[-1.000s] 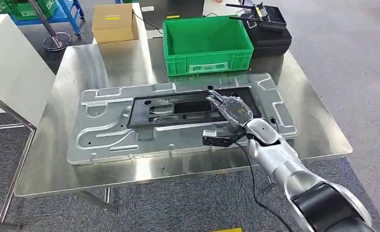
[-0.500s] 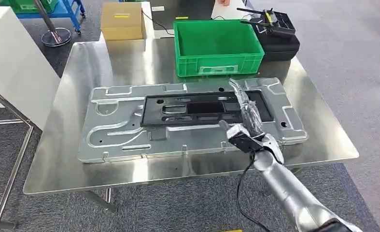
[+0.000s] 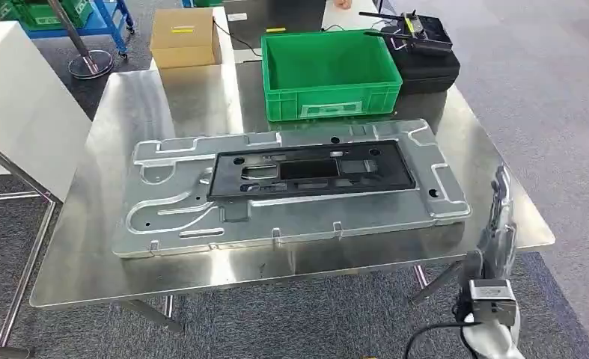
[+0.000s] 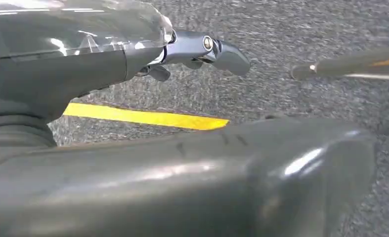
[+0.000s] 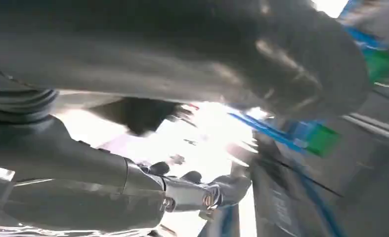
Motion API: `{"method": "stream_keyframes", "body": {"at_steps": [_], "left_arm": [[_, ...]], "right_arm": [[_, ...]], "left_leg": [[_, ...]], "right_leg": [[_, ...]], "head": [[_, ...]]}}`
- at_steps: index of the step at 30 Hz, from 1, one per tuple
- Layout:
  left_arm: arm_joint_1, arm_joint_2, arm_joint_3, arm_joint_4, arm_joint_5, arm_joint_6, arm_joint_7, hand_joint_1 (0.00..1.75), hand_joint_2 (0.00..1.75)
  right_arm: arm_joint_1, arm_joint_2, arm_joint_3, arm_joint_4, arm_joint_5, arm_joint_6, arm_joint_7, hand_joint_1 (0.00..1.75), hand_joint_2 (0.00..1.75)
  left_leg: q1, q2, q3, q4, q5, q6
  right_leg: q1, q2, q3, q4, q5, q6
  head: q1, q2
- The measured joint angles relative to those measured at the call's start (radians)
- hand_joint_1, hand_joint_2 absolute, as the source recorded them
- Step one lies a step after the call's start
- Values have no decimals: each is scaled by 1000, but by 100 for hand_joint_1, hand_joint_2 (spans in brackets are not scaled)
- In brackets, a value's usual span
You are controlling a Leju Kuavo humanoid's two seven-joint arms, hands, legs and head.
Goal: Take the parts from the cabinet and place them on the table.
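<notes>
A large silver stamped metal plate (image 3: 291,217) lies flat across the steel table (image 3: 164,97). On top of it, toward the right, lies a black rectangular frame part (image 3: 310,170). My right hand (image 3: 498,224) is blurred beside the table's right front corner, fingers stretched out, off the parts and holding nothing. In the right wrist view the right hand (image 5: 192,190) has its fingers apart with nothing between them. My left hand (image 4: 197,49) hangs over grey carpet, fingers apart and empty.
An empty green crate (image 3: 328,63) stands at the table's back, with a cardboard box (image 3: 185,36) to its left and a black case (image 3: 426,52) to its right. A white cabinet (image 3: 14,105) stands at the left. A yellow floor line (image 4: 143,117) runs below my left hand.
My right hand has lifted off the black frame and drawn back to the right, past the table's edge. The frame stays on the plate. The camera shifted slightly.
</notes>
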Motion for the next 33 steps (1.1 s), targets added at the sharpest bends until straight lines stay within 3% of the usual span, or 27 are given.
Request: {"method": "stream_keyframes", "body": {"at_steps": [1, 2, 4, 5, 6, 9, 10, 11, 14, 15, 16, 17, 19, 20, 21, 24, 26, 27, 29, 30, 31, 32, 33], "left_arm": [[4, -4, 5, 0, 2, 3, 0, 0, 0], [5, -6, 9, 0, 2, 6, -1, 0, 0], [5, -11, 14, 0, 2, 8, -2, 0, 0], [4, -14, 17, 0, 2, 9, -1, 0, 0], [2, -17, 19, 0, 0, 10, -2, 0, 0], [5, -26, 24, 0, -2, 11, -5, 0, 0], [7, -29, 26, 0, -1, 11, -7, 0, 0], [6, -32, 27, 0, -1, 13, -13, 0, 0], [7, -34, 31, 0, -2, 14, -19, 0, 0], [7, -34, 33, 0, -2, 14, -19, 0, 0], [8, -34, 34, 0, -5, 14, -20, 0, 0], [8, -34, 35, 0, -5, 14, -20, 0, 0], [7, -35, 35, 0, -5, 14, -21, 0, 0], [6, -36, 35, 0, -5, 14, -21, 0, 0], [6, -38, 35, 0, -5, 13, -21, 0, 0], [5, -38, 36, 0, -5, 14, -22, 0, 0], [6, -37, 36, -1, -10, 13, -26, 0, 0], [6, -39, 36, -1, -13, 13, -27, 0, 0], [7, -39, 36, -1, -19, 14, -32, 0, 0], [8, -39, 36, -1, -23, 13, -34, 0, 0], [11, -39, 36, -1, -24, 14, -35, 0, 0], [13, -39, 36, -1, -27, 13, -36, 0, 0], [14, -39, 36, -1, -34, 14, -36, 0, 0]], "right_arm": [[39, 10, -39, 1, 0, 22, 0, 0, 0], [71, 24, -85, 4, 2, 42, 0, 0, 0], [123, 60, -166, 24, 3, 89, 0, 0, 0], [133, 85, -214, 59, 18, 121, 0, 0, 0], [138, 118, -279, 122, 41, 159, 0, 0, 0], [159, 196, -455, 292, 60, 239, 1, 0, 0], [156, 213, -503, 361, 59, 261, 1, 0, 0], [152, 232, -555, 447, 61, 276, 1, 0, 0], [116, 272, -673, 705, 84, 283, 6, 0, 0], [101, 284, -707, 789, 100, 273, 20, 0, 0], [85, 292, -732, 883, 116, 261, 33, 0, 0], [76, 296, -751, 948, 124, 255, 37, 0, 0], [60, 305, -775, 1033, 133, 249, 37, 0, 0], [51, 308, -784, 1059, 134, 248, 37, 0, 0], [42, 309, -795, 1088, 135, 248, 37, 0, 0], [18, 312, -823, 1164, 143, 249, 42, 0, 0], [7, 317, -832, 1215, 182, 248, 98, 0, 0], [3, 317, -832, 1231, 196, 248, 123, 0, 0], [-6, 322, -832, 1282, 239, 252, 213, 0, 0], [-8, 323, -832, 1295, 254, 254, 243, 0, 0], [-11, 324, -832, 1312, 276, 255, 282, 0, 0], [-13, 325, -832, 1328, 291, 257, 315, 0, 0], [-15, 327, -831, 1339, 299, 262, 336, 0, 0]], "left_leg": [[3, 0, 7, -10, 17, -2], [5, 0, 36, -63, 51, -2], [7, 0, 134, -244, 132, -2], [7, -2, 165, -305, 124, 0], [2, -5, 167, -311, 130, 13], [-5, -7, 167, -310, 132, 33], [1, -6, 170, -318, 139, 44], [1, -5, 170, -320, 142, 47], [-3, -3, 164, -320, 143, 54], [-5, -3, 164, -319, 143, 54], [-7, -2, 164, -319, 143, 54], [-10, -2, 165, -319, 142, 54], [-13, -2, 170, -319, 140, 51], [-13, -2, 172, -319, 139, 49], [-20, 0, 172, -319, 137, 44], [-13, -1, 173, -323, 138, 29], [-15, -3, 173, -309, 123, 16], [-14, 0, 159, -277, 98, 11], [-7, 0, 75, -97, 2, 1], [-7, 0, 44, -31, -22, -2], [-6, 0, 28, 3, -23, -4], [-5, 1, 39, -22, 4, -5], [-5, 3, 71, -88, 45, -5]], "right_leg": [[-1, 0, 1, 0, -1, 1], [-2, 2, 2, 1, -3, 4], [-5, 4, 6, 7, -8, 12], [-3, 4, 6, 10, -11, 18], [1, 7, 6, 14, -13, 23], [-4, 4, 10, 8, -9, 42], [-6, 6, 8, 12, -14, 47], [-7, 8, 2, 35, -36, 51], [-9, 10, -102, 256, -153, 61], [-9, 10, -129, 310, -168, 61], [-9, 10, -135, 319, -157, 59], [-9, 10, -116, 279, -125, 55], [-6, 10, -24, 100, -36, 41], [-3, 10, 14, 21, -22, 33], [4, 10, 18, 17, -26, 30], [12, 12, 16, 15, -23, 21], [-2, 1, 24, -5, -14, 7], [-3, 1, 24, -6, -13, 3], [-1, -11, 23, -4, -15, -5], [0, -17, 22, -3, -16, -6], [0, -23, 22, -3, -16, -6], [0, -30, 24, -2, -17, -6], [0, -37, 25, -1, -19, -5]], "head": [[0, 0], [0, 0], [0, 0], [0, 0], [1, 0], [1, 0], [1, 0], [2, 0], [2, 0], [2, 0], [2, 0], [2, 0], [2, 0], [2, 0], [0, 0], [2, 0], [1, 0], [-3, 0], [-3, 0], [-4, 0], [-3, 0], [-3, 0], [-4, 0]]}}
